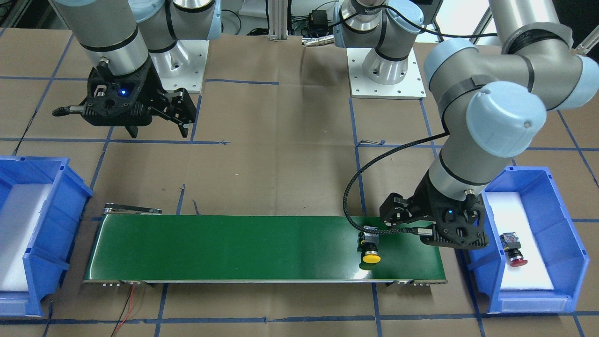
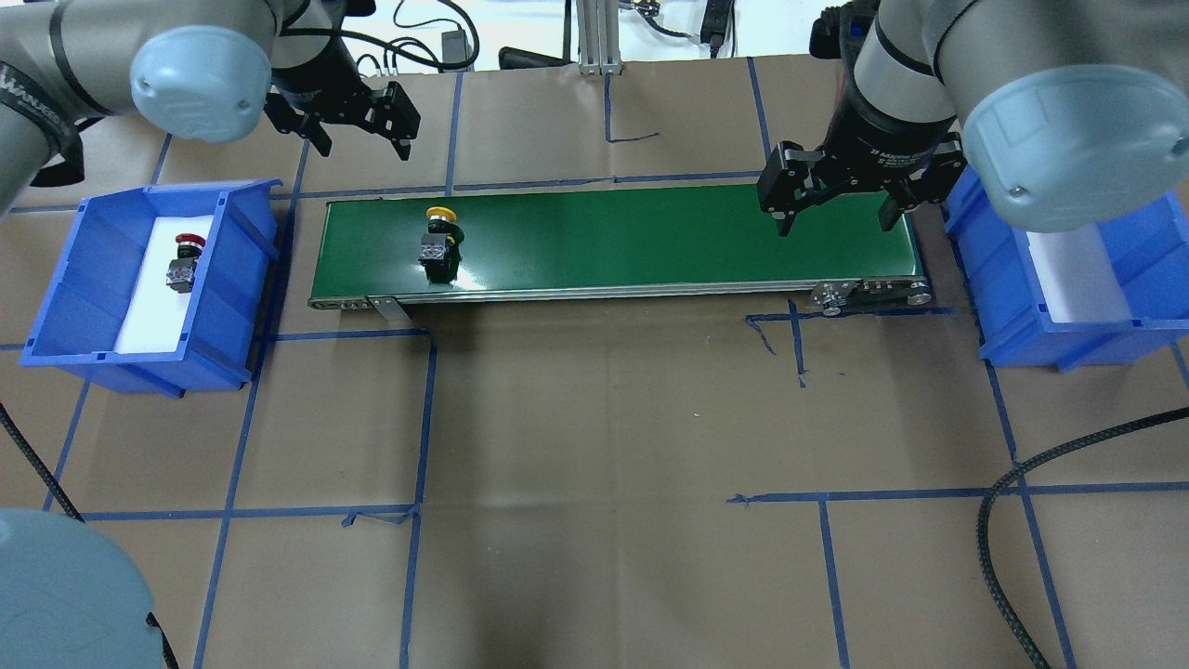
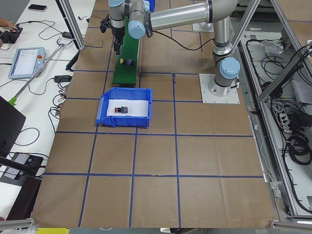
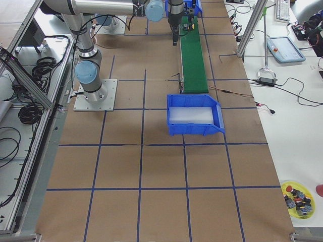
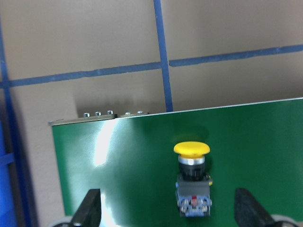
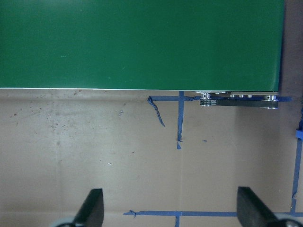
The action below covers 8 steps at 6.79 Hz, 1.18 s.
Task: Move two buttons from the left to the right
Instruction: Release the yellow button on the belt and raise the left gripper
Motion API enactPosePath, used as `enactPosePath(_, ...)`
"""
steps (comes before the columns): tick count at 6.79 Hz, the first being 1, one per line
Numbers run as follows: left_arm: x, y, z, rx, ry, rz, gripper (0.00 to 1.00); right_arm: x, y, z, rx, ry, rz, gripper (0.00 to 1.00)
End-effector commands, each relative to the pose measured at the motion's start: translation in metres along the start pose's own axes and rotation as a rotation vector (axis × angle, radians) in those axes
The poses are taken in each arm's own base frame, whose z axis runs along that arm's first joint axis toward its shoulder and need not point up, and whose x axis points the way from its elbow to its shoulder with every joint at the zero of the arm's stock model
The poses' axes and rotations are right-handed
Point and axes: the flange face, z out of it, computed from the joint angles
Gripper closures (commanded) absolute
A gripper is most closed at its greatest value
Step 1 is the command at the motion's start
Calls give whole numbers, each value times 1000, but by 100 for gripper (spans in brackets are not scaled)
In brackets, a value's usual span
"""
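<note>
Our left gripper (image 2: 365, 144), jaws released, hangs over the yellow button (image 2: 438, 242) at nine o'clock on the belt (image 2: 650, 237); the red button (image 2: 183, 260) lies in the bin (image 2: 79, 279). We should lift straight up, sparing the cap; our right gripper (image 2: 836, 223) gapes.

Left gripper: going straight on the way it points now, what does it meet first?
Most likely the yellow button, lying on the green belt in the gap of the open left gripper; how far above it the gripper hangs is unclear.
</note>
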Motion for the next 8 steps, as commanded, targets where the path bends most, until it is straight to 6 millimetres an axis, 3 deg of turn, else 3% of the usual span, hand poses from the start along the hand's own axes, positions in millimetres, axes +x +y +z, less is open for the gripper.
enactPosePath(1,-39,-6,-18,-5,1,-37,0,1,1,-2,3,5,0,0)
enactPosePath(2,-83,-5,-19,-1,-2,-53,0,0,1,0,0,9,-3,0)
enactPosePath(3,-114,-1,-15,-14,-6,-75,0,0,1,0,0,10,-3,0)
enactPosePath(4,-159,5,-9,-26,-7,-5,0,0,1,0,-3,10,-2,0)
enactPosePath(5,-213,18,-2,-37,-1,-15,0,0,2,1,-9,10,0,0)
enactPosePath(7,-302,49,11,-48,6,-89,0,0,3,0,-9,10,2,0)
enactPosePath(8,-318,51,23,-58,9,-106,0,0,3,0,-10,10,3,0)
